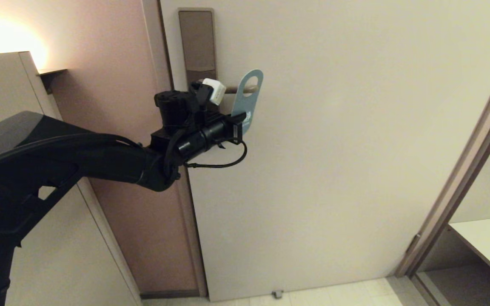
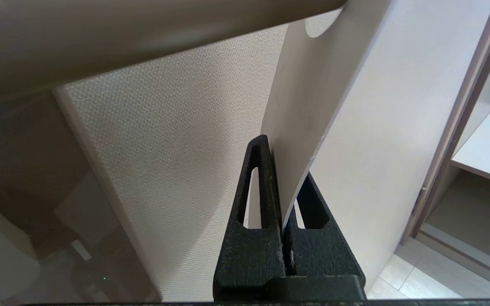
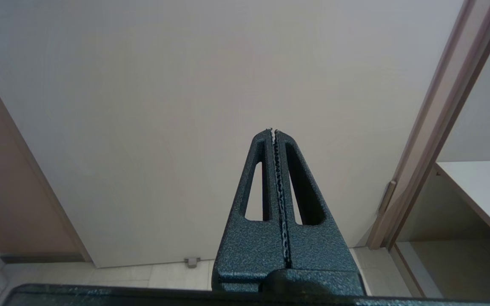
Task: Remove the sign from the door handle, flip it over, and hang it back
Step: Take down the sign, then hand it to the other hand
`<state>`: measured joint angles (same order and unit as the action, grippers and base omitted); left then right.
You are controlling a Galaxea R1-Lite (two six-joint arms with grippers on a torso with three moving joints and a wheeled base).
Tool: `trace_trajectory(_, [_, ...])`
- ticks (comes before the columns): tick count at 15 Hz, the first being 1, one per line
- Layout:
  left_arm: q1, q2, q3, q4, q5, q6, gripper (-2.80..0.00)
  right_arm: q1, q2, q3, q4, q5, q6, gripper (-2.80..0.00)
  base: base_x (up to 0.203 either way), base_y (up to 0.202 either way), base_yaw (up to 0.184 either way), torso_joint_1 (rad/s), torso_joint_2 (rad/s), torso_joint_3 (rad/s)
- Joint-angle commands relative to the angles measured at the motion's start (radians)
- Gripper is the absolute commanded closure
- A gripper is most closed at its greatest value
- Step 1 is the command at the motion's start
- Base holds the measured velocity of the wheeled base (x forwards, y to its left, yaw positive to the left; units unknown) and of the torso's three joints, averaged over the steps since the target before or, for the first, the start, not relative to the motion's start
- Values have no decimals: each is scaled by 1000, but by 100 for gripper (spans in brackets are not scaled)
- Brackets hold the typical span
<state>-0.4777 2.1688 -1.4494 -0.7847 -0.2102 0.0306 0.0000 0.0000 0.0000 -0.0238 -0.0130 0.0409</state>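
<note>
The sign (image 1: 246, 102) shows its teal side in the head view and stands tilted at the end of the door handle (image 1: 238, 89), a slim bronze-grey lever. The lever's tip lies across the lower part of the sign's oval hole; I cannot tell whether it passes through. My left gripper (image 1: 240, 121) is shut on the sign's lower end. In the left wrist view the sign's white side (image 2: 309, 106) rises from between the black fingers (image 2: 285, 170), under the blurred lever (image 2: 143, 34). My right gripper (image 3: 273, 131) is shut on nothing, low and facing the door.
The pale door (image 1: 355, 148) carries a tall backplate (image 1: 197, 40) above the lever. A door frame (image 1: 462, 178) and a shelf (image 1: 487, 242) stand at the right. A beige cabinet (image 1: 2, 93) is at the left. A small door stop (image 1: 277, 294) sits on the tiled floor.
</note>
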Motion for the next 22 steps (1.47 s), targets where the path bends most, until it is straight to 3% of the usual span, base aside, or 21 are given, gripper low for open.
trace_trajectory(1, [-8,-4,1,-5,-1,0,0,0,0,0,-1,-1,1,0,0,0,0,0,0,0])
trace_trajectory(7, [-55,-11,8,-6,3,0,0,0,0,0,-1,-1,1,0,0,0,0,0,0,0])
trace_trajectory(13, [-89,-60,116,-16,10,1,0,0,0,0,-1,-1,1,0,0,0,0,0,0,0])
trace_trajectory(16, [-103,-122,237,-26,1,-2,0,0,0,0,-1,-1,1,0,0,0,0,0,0,0])
trace_trajectory(18, [-125,-157,351,-93,-14,-4,0,0,0,0,-1,0,1,0,0,0,0,0,0,0])
trace_trajectory(22, [-197,-246,535,-195,-95,-10,0,0,0,0,-1,-1,2,0,0,0,0,0,0,0])
